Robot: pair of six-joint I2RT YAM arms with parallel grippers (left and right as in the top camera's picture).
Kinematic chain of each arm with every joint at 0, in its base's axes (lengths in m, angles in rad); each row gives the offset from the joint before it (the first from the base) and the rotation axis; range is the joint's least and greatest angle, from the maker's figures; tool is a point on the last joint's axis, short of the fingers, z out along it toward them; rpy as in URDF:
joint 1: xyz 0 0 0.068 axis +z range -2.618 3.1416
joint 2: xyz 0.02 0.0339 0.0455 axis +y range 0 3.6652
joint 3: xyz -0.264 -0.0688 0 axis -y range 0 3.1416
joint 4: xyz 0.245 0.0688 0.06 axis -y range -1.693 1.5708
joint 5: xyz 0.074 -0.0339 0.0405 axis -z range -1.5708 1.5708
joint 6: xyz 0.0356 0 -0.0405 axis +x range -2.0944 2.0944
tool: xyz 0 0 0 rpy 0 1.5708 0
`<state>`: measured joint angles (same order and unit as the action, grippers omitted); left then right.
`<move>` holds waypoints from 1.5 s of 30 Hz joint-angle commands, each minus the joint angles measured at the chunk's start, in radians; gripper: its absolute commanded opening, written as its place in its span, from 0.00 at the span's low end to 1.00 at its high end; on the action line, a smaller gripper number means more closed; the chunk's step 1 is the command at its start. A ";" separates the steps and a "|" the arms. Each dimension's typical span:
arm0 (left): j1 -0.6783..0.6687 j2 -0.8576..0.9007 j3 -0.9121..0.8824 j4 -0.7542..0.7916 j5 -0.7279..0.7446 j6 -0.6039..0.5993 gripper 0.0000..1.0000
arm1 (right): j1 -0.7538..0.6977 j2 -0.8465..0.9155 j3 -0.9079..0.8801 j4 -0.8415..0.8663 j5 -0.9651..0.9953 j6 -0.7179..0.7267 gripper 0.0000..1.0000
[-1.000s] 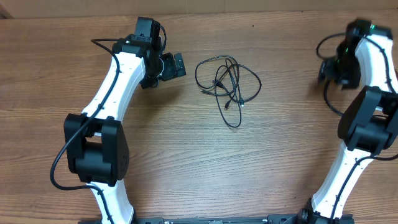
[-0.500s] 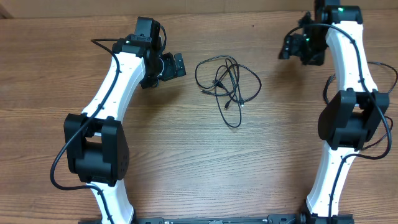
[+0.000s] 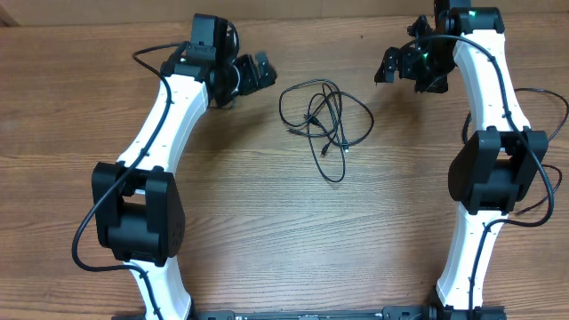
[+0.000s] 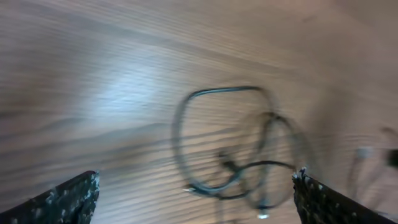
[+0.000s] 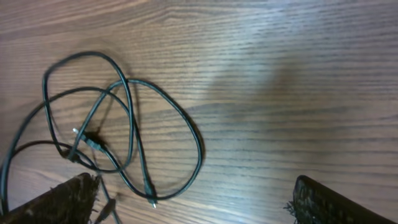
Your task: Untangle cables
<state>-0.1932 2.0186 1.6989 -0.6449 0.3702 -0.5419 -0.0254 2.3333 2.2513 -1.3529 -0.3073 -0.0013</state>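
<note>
The cables (image 3: 324,118) are thin black cords lying tangled in loops on the wooden table, at the middle of the back half. Small silver-tipped plugs show in the tangle. My left gripper (image 3: 258,71) is open and empty, up and to the left of the tangle. My right gripper (image 3: 398,64) is open and empty, up and to the right of it. The left wrist view shows the cables (image 4: 242,146) blurred between the open fingers (image 4: 196,205). The right wrist view shows the cables (image 5: 112,130) at the left, beside the open fingers (image 5: 193,202).
The wooden table (image 3: 284,222) fills the overhead view. Thicker black wires (image 3: 84,236) run along both white arms. The table's back edge (image 3: 311,11) lies just beyond the grippers.
My right arm has swung in from the far right to the left, toward the tangle. My left gripper has moved up and a little right. The cables have not moved.
</note>
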 commanded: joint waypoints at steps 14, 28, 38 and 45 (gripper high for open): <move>-0.276 0.006 0.013 0.069 -0.137 -0.155 0.56 | -0.001 -0.005 0.006 0.051 -0.009 -0.003 1.00; -0.415 0.006 0.013 0.046 -0.280 -0.154 0.13 | -0.001 -0.005 0.006 0.051 -0.009 -0.003 1.00; -0.438 0.008 0.013 -0.012 -0.247 -0.162 0.12 | -0.001 -0.005 0.006 0.051 -0.009 -0.003 1.00; -0.441 0.017 0.013 -0.077 -0.271 -0.161 0.17 | -0.001 -0.005 0.006 0.051 -0.009 -0.004 1.00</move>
<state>-0.6289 2.0186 1.6989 -0.7097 0.1184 -0.7013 -0.0257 2.3333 2.2513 -1.3048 -0.3099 -0.0010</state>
